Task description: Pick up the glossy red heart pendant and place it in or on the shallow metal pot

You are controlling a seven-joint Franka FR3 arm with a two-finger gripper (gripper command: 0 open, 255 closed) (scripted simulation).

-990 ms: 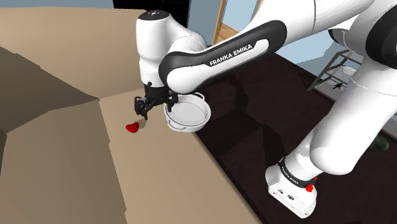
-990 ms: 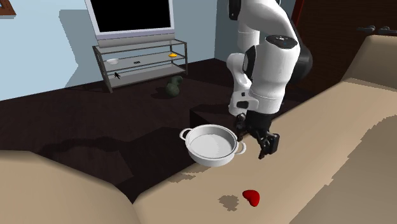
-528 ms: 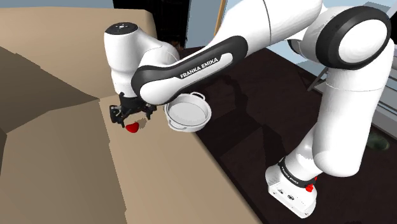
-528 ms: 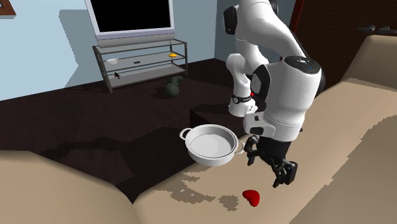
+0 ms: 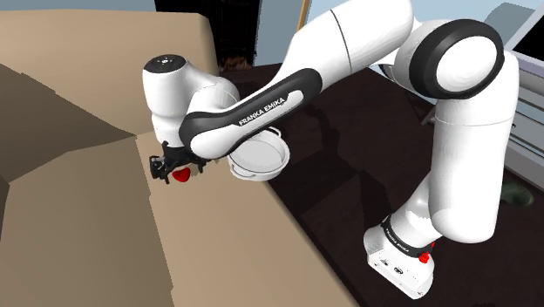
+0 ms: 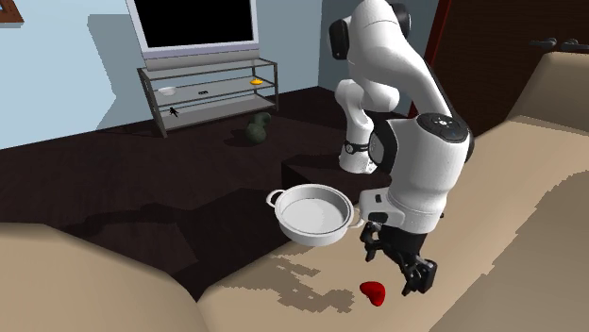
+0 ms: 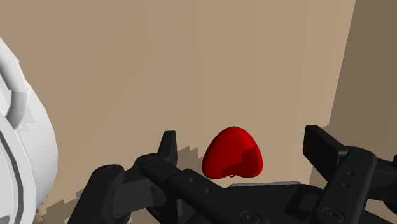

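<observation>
Gripper point(image 6: 397, 268), jaws wide, has swung away from the white pot point(image 6: 316, 239) and lowered over the red heart pendant point(image 6: 374, 293) nearby; grasp not yet made.

TV point(image 6: 193, 24), metal shelf point(image 6: 210, 67), tan sofa point(image 6: 529, 189)

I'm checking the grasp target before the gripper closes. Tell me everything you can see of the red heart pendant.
The heart pendant is glossy, solid red, rounded and plump, with soft highlights on its lobes. It lies on the tan surface, apart from the white pot. It sits in the gap of the open gripper, whose black fingers stand on either side of it without touching it. Only the surface touches it, so it is not lifted.
</observation>
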